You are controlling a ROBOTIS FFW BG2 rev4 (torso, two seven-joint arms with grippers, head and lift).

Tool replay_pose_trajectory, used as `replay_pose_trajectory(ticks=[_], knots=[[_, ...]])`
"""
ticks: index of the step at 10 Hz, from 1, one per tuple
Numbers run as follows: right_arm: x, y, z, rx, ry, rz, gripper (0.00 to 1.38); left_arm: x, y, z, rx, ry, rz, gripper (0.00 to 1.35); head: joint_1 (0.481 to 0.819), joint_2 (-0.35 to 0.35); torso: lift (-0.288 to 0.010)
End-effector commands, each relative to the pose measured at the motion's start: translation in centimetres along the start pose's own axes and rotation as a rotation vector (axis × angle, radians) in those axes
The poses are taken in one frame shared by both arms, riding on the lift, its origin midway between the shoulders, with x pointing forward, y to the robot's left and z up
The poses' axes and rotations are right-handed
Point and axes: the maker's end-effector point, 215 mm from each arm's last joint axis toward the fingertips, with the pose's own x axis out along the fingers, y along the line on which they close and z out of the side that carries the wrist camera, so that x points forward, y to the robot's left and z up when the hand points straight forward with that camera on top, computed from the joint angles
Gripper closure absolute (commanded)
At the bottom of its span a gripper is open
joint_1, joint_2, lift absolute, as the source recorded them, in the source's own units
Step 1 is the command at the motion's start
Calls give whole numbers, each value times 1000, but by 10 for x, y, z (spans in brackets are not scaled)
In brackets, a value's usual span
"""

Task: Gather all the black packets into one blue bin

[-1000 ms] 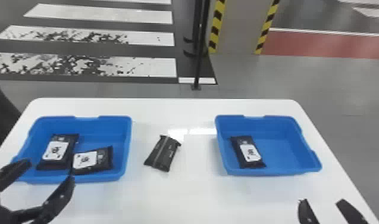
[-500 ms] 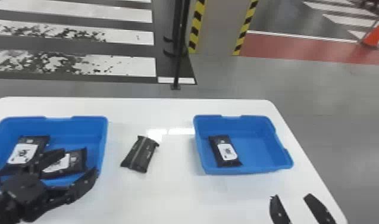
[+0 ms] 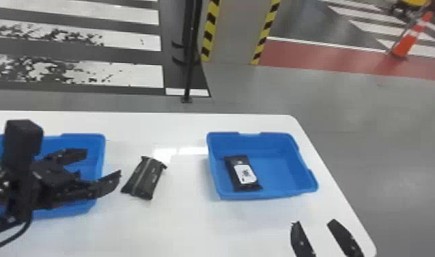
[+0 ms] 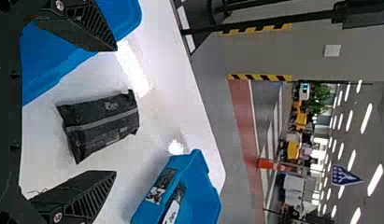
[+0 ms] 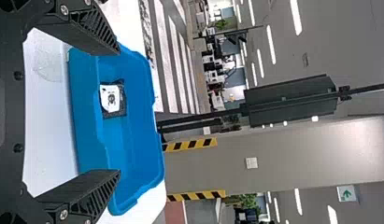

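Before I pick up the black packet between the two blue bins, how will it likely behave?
The black packet will probably give somewhat when squeezed, as its wrapping looks creased towards the ends. It seems unlikely to roll, since it lies broad side down on the white table.

Heads up, your left bin [image 3: 98, 160] runs off the left edge of the head view, and your left gripper [image 3: 103, 163] covers a good chunk of it, so you can't really tell what's inside. Lower right, the bottom edge chops your right gripper [image 3: 314, 224]. Print on the label [image 3: 244, 173] in the right bin [image 3: 281, 196] is too small to read. Upper right, some yellow thing [image 3: 412, 2] is blurry and cropped by the top edge. Your left wrist view cuts off both bins.
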Motion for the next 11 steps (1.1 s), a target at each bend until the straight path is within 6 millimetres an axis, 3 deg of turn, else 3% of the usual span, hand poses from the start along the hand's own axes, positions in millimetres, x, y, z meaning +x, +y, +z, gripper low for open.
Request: replay_pose_trajectory(ticks=[1, 3, 6, 9, 11], knots=[[1, 1, -1, 5, 0, 1, 116, 22, 0, 10, 6, 46, -27, 87, 695, -275, -110], [2, 2, -1, 8, -3, 2, 116, 47, -8, 11, 24, 134, -65, 85, 695, -290, -110], [3, 3, -1, 11, -4, 3, 116, 71, -33, -5, 34, 297, -138, 88, 695, -334, -110], [2, 2, -6, 27, 0, -2, 116, 78, -33, -28, 32, 422, -135, 88, 695, -348, -110], [5, 5, -8, 36, -1, 2, 116, 94, -18, -34, 80, 474, -124, 88, 695, -349, -110]])
